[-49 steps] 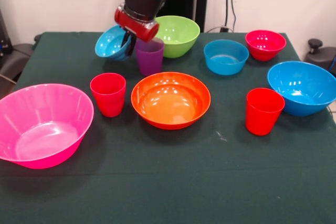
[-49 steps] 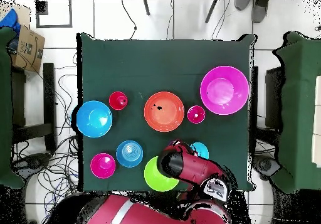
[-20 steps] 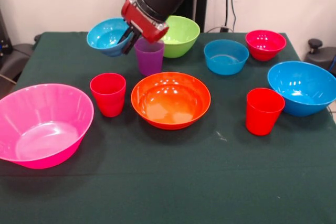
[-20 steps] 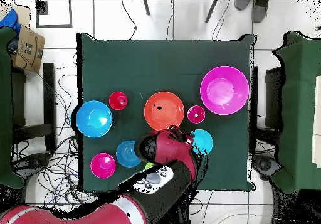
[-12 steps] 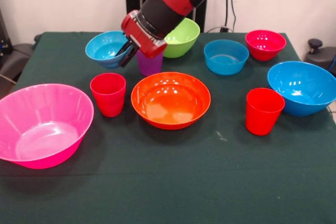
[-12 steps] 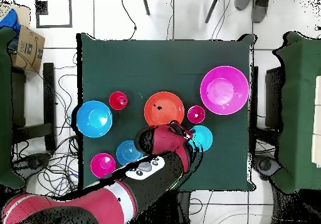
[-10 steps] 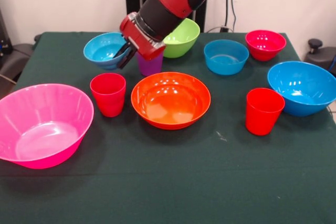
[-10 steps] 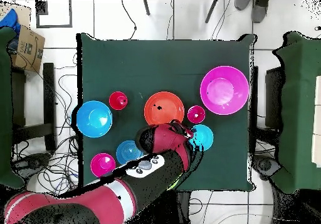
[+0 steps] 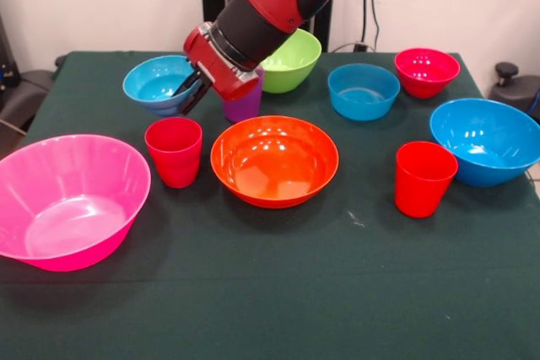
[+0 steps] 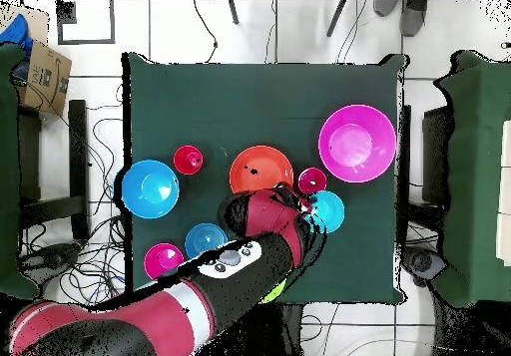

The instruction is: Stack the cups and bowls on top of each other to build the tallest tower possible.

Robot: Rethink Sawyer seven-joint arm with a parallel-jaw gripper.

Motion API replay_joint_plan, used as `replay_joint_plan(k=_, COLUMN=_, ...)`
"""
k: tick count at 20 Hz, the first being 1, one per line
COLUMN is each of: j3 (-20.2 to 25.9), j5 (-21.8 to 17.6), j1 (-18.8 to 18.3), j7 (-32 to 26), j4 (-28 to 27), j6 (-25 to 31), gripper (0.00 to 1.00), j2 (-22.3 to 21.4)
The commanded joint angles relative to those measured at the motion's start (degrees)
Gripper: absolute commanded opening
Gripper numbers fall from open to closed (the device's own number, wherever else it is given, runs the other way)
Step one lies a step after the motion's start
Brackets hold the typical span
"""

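The arm's red wrist hides most of the purple cup (image 9: 245, 107). The claw (image 9: 187, 92) grips the rim of a small blue bowl (image 9: 154, 83), glossy and lifted above the surface (image 9: 270, 292), at 10 o'clock from the orange bowl (image 9: 274, 160).

I can't read any text here. The brown cardboard box (image 10: 42, 73) on the floor carries dark print, too small for me to make out.

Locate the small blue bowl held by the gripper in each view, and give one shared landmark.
Front view: small blue bowl, upper left, behind the red cup.
Overhead view: small blue bowl, right of centre, below the same red cup.
Shared landmark: orange bowl.
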Motion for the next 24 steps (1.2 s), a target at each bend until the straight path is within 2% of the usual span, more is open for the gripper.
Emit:
replay_joint_plan(k=1, j3=2.6, j5=2.3, j1=1.4, j7=8.6, j4=-6.6, j6=13.6, gripper=0.00, j2=-1.3)
replay_joint_plan(k=14, j3=1.3, j5=2.9, j1=2.6, j7=11.5, j4=-10.3, j6=20.6, gripper=0.00, j2=-1.3)
replay_joint_plan(k=24, j3=0.1, j5=5.4, j1=3.1, j7=14.5, j4=-14.3, j6=23.1, gripper=0.00, j2=1.6)
